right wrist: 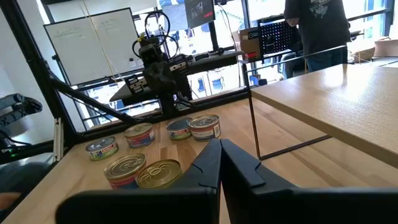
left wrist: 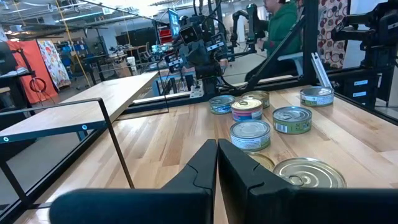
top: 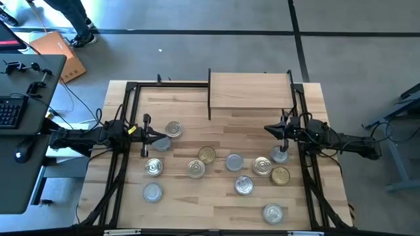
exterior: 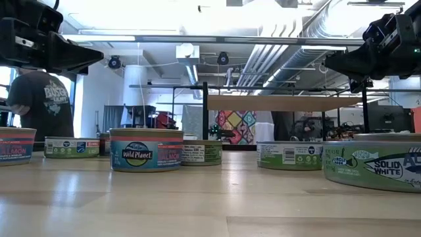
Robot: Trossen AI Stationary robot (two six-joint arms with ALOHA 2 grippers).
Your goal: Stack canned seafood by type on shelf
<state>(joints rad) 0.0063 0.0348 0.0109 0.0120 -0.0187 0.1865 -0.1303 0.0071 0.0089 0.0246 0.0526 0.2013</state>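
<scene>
Several round tins of canned seafood stand flat on the butcher-block table, spread across its middle and near part; one shows a blue label. The shelf, a light wood platform on thin black legs, stands at the far middle with nothing on it. My left gripper hovers shut above the table's left side, beside a tin, pointing toward the right. My right gripper hovers shut at the right side, pointing toward the left, with a tin just near of it. Both grippers hold nothing.
Black frame rails run along the table's left and right sides. A dark desk with a keyboard stands left of the table. A person stands at the far left by a cardboard box.
</scene>
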